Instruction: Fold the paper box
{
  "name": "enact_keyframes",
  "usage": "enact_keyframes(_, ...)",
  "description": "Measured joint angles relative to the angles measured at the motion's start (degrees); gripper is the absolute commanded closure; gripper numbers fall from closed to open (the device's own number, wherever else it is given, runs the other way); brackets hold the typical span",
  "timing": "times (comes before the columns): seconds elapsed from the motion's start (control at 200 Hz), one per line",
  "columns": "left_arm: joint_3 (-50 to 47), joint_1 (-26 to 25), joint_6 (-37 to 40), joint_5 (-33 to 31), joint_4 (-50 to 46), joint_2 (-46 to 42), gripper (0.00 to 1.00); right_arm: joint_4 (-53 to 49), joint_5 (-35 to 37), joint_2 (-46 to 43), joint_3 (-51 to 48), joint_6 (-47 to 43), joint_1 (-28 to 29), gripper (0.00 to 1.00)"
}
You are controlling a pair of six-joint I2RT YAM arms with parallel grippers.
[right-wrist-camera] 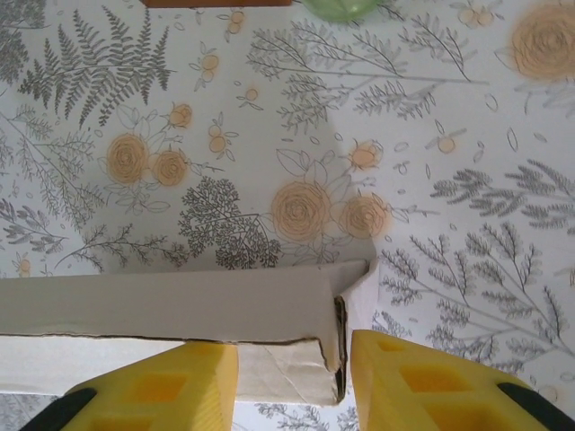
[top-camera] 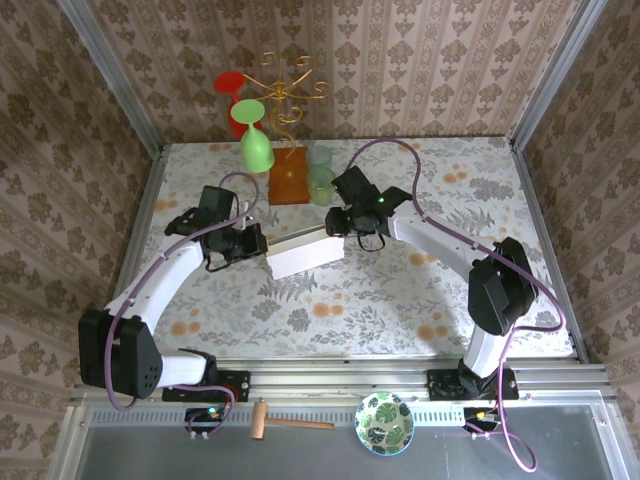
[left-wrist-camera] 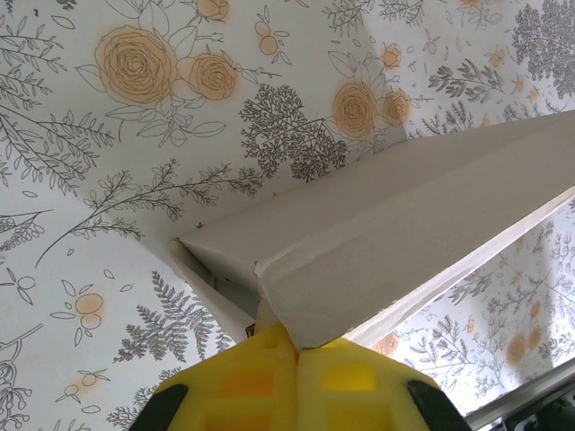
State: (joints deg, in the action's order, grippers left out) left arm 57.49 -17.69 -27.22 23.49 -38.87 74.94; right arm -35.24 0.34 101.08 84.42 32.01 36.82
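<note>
The paper box (top-camera: 305,252) is a pale cardboard shape held up in the air over the middle of the floral cloth, between the two arms. My left gripper (top-camera: 262,243) is at its left end. In the left wrist view the yellow fingers (left-wrist-camera: 260,377) are pressed together on a corner flap of the paper box (left-wrist-camera: 404,206), so my left gripper (left-wrist-camera: 296,352) is shut on it. My right gripper (top-camera: 335,224) is at the box's right end. Seen from the right wrist, my right gripper (right-wrist-camera: 295,382) stands open, its fingers (right-wrist-camera: 422,386) apart with the end flap of the paper box (right-wrist-camera: 180,305) between them.
At the back stand an orange block (top-camera: 288,182) carrying a gold wire stand, a green goblet (top-camera: 255,140), a red goblet (top-camera: 232,85) and clear green cups (top-camera: 320,175). A wooden mallet (top-camera: 285,422) and a leaf-patterned bowl (top-camera: 384,422) lie on the near ledge. Walls enclose the table.
</note>
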Motion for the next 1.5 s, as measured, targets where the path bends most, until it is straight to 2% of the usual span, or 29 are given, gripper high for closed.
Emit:
enact_keyframes(0.18,0.00,-0.57,-0.04,-0.68,0.46,0.11,1.00,-3.10,-0.04,-0.11,2.45,6.54,-0.28,0.57)
enact_keyframes(0.285,0.00,-0.72,-0.07,-0.85,0.61,0.20,1.00,-5.40,0.31,-0.83,3.91,12.90,-0.44,0.50)
enact_keyframes(0.39,0.00,-0.76,-0.17,-1.07,0.81,0.22,1.00,-6.36,-0.92,-2.36,3.93,22.69,-0.98,0.46)
enact_keyframes(0.49,0.00,-1.11,-0.20,-1.46,0.85,0.22,1.00,-2.62,-4.42,-4.63,0.63,34.38,-1.18,0.41)
enact_keyframes(0.635,0.00,-1.42,-0.20,-1.95,0.94,0.22,1.00,2.93,-9.20,-5.35,-4.94,52.00,0.28,0.27)
enact_keyframes(0.775,0.00,-1.44,-0.22,-2.32,1.20,0.22,1.00,5.51,-11.19,-4.74,-5.70,62.40,3.45,0.25)
enact_keyframes(0.99,0.02,-1.79,-0.24,-2.95,1.27,0.22,1.00,6.14,-11.78,-2.25,-4.07,69.99,6.05,0.20)
enact_keyframes(1.495,0.24,-4.96,-1.75,-7.26,1.18,-0.37,1.00,-9.81,-11.58,8.13,15.98,76.32,6.64,0.15)
